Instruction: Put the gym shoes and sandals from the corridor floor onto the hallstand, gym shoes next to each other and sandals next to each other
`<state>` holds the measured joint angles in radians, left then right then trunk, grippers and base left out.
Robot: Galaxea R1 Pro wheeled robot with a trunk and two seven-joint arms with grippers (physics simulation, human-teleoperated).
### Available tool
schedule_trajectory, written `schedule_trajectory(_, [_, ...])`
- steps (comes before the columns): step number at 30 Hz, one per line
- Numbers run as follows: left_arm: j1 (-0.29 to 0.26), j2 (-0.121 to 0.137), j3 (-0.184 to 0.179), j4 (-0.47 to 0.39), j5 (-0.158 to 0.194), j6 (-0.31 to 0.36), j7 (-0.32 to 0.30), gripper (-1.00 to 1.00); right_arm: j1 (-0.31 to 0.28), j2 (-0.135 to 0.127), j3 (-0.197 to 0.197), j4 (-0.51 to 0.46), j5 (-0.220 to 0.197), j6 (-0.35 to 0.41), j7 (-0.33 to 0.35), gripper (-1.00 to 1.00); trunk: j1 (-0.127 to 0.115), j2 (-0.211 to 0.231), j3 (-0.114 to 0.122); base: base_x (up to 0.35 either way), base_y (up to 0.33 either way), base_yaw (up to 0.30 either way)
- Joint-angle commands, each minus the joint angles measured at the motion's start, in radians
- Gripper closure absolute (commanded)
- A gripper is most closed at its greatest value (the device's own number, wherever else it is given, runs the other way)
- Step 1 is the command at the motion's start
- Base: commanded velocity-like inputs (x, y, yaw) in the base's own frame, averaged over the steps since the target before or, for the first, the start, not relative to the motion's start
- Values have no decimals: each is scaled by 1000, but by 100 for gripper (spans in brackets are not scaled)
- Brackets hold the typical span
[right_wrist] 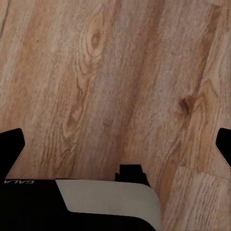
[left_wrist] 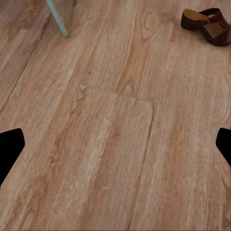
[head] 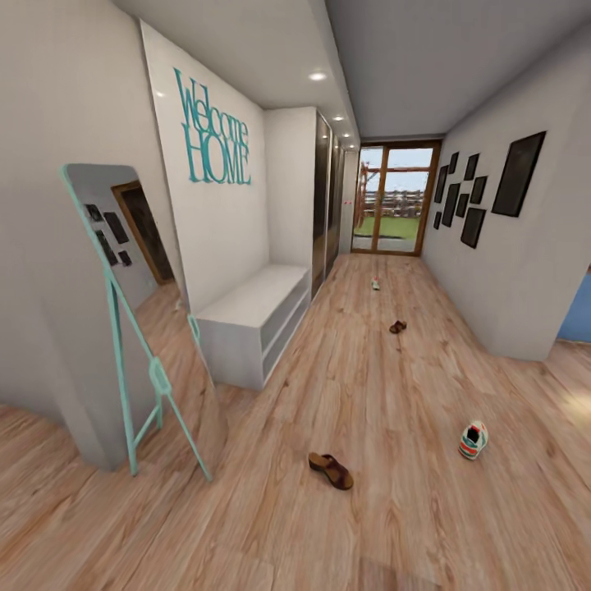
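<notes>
On the corridor floor [head: 353, 525], one brown sandal [head: 331, 471] lies close in front of me, and my left wrist view catches it too as the sandal [left_wrist: 208, 25]. To its right stands a white gym shoe [head: 473, 439] with green and red-orange marks. Farther down the corridor lie the second sandal [head: 397, 327] and, beyond it, the second gym shoe [head: 375, 284]. My left gripper [left_wrist: 115, 147] hangs open over bare planks, well short of the near sandal. My right gripper [right_wrist: 115, 142] is open over bare floor too. The hallstand is in view against the left wall.
A plain white two-bay hallstand [head: 250, 316] stands against the left wall under teal "Welcome HOME" lettering. A teal-framed standing mirror [head: 135, 328] leans at the near left; its leg [left_wrist: 57, 17] is in the left wrist view. A glass door [head: 394, 201] ends the corridor. My own black base [right_wrist: 72, 207] sits below the right gripper.
</notes>
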<state>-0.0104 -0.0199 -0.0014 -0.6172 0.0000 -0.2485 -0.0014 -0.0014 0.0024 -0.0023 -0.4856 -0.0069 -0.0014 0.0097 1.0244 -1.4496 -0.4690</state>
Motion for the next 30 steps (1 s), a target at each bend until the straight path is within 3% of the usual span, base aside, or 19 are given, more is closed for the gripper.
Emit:
schedule_trajectory(1, [0, 0, 0, 1, 0, -3, 0, -100, 0, 0, 0, -1, -1, 0, 1, -100, 1, 0, -1, 339, 0, 0])
schedule_trajectory(8, [-1, 0, 0, 1, 0, -3, 0, -100, 0, 0, 0, -1, -1, 0, 1, -100, 1, 0, -1, 339, 0, -83])
schedule_trajectory(30, [-1, 0, -2, 1, 0, -3, 0, -100, 0, -1, -1, -1, -1, 0, 1, -100, 1, 0, -1, 313, 17, -257])
